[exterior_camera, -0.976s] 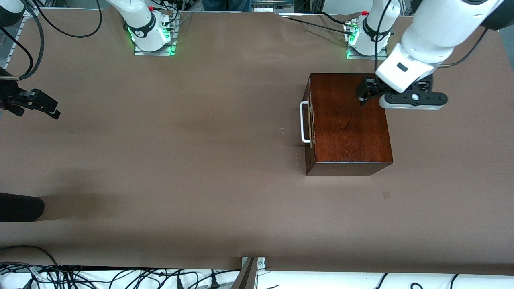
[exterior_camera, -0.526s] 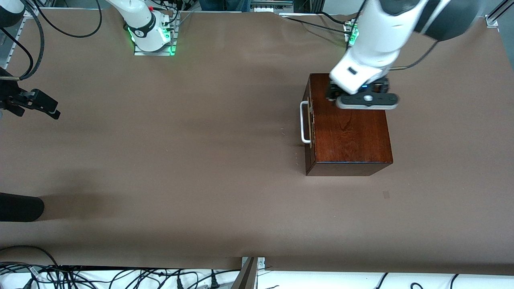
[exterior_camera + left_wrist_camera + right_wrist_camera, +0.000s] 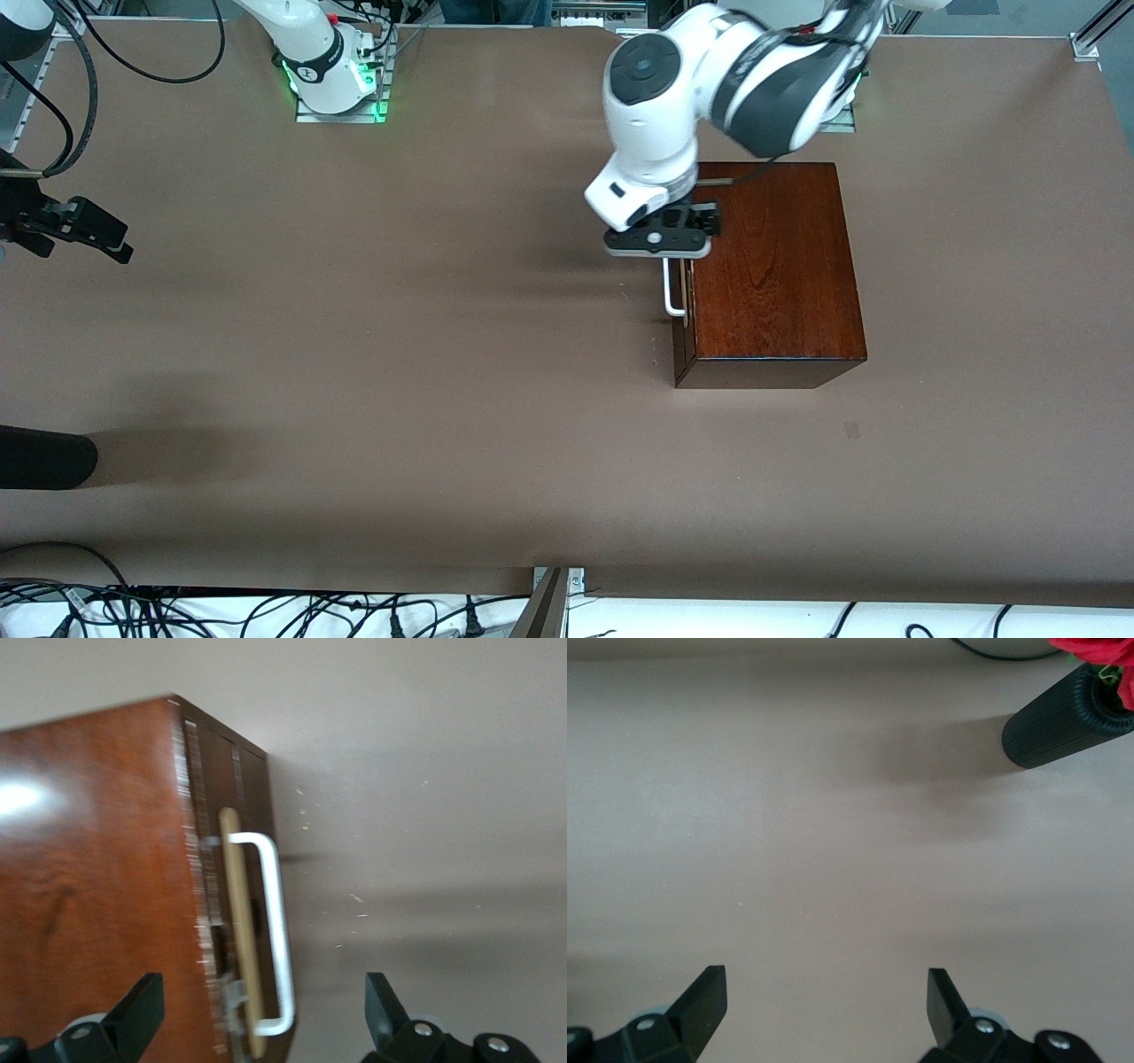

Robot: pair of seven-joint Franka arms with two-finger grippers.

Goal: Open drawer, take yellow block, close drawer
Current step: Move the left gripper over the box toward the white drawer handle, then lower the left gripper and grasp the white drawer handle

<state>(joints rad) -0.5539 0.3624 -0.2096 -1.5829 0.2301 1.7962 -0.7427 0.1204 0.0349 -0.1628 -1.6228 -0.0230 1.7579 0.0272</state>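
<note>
- Low at the edge of the front view, a black cylinder (image 3: 44,456) is seen standing; it has not been moved.
- At mid-height in the frame, the drawer (image 3: 680,297) is shown fully shut in the wooden box (image 3: 771,266). The yellow block is not seen anywhere and is judged to lie inside.
- Just above, the left gripper (image 3: 657,246) has been swung from over the box's top to over the white handle (image 3: 671,288). Its fingers are spread and nothing is gripped yet, so the pull is judged to be next.
- At the frame's left edge, the right gripper (image 3: 89,235) is kept waiting over bare table, fingers spread.
</note>
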